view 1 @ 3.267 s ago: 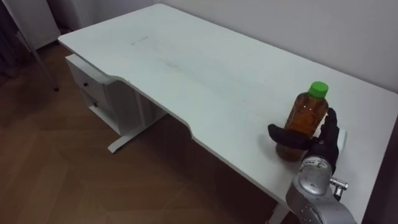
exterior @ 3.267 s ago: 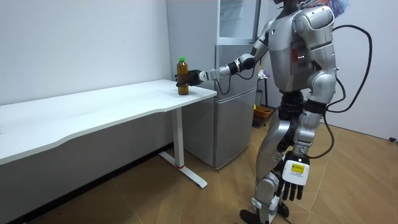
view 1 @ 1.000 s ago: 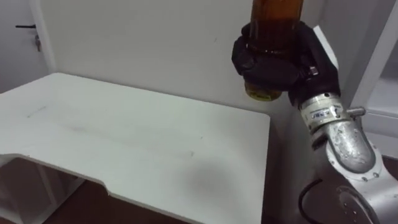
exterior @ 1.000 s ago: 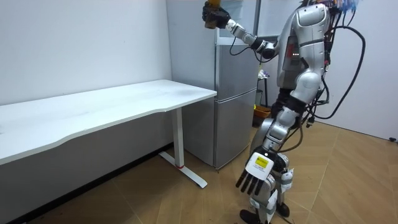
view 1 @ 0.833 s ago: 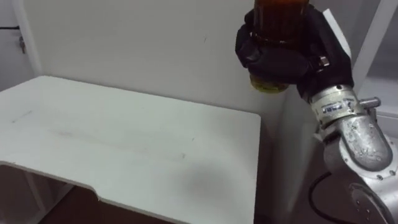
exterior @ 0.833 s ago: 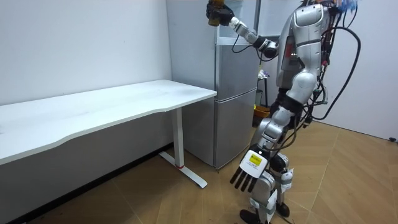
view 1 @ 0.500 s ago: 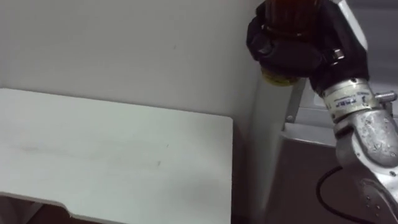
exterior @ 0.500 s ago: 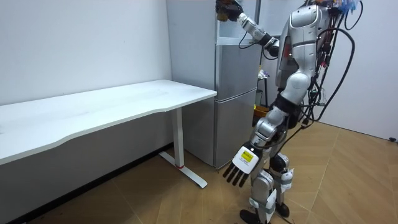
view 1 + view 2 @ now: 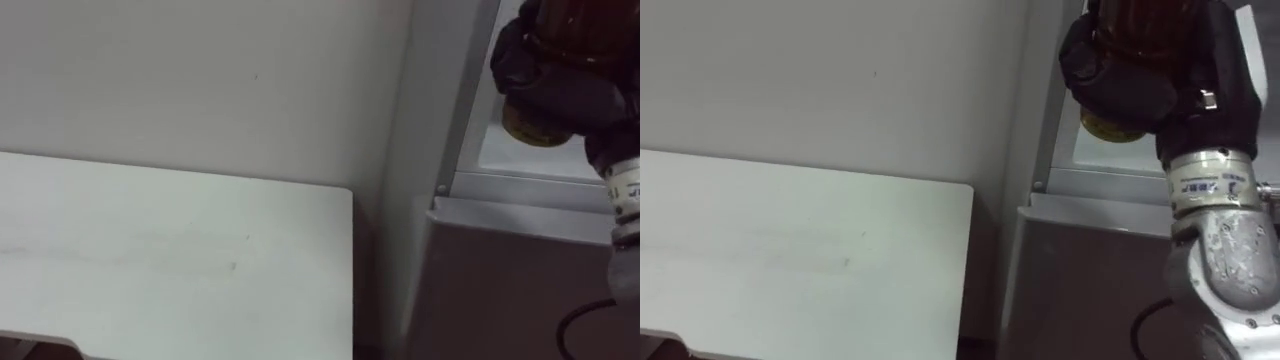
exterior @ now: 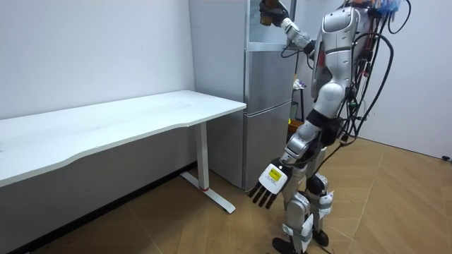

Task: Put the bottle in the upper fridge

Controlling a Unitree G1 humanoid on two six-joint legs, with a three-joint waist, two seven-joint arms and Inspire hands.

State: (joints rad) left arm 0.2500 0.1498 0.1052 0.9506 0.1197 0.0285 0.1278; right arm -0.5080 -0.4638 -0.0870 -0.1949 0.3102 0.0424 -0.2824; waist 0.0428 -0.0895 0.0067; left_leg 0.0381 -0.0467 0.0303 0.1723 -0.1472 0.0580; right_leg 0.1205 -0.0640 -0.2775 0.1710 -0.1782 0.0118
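Observation:
My right hand [image 9: 562,88] is shut on the amber bottle [image 9: 533,124], its dark fingers wrapped round the lower body. The bottle is held upright and high, level with the open upper fridge compartment [image 9: 520,155], whose pale inside shows behind it. The right eye view shows the same grip, the hand [image 9: 1140,92] round the bottle [image 9: 1140,22]. In the room view I stand before the fridge [image 10: 268,106] with the right hand [image 10: 273,10] raised to its upper opening. My left hand [image 10: 267,188] hangs low by my legs, fingers straight and holding nothing.
The fridge's grey lower door [image 9: 520,285] is closed under the opening. A white table [image 9: 150,260] stands right beside the fridge, against the wall. Wooden floor [image 10: 395,204] spreads behind me.
The view has swung right from the table to the fridge. My right hand has closed on the bottle and lifted it from the table's end to the upper fridge opening. My left arm has swung forward.

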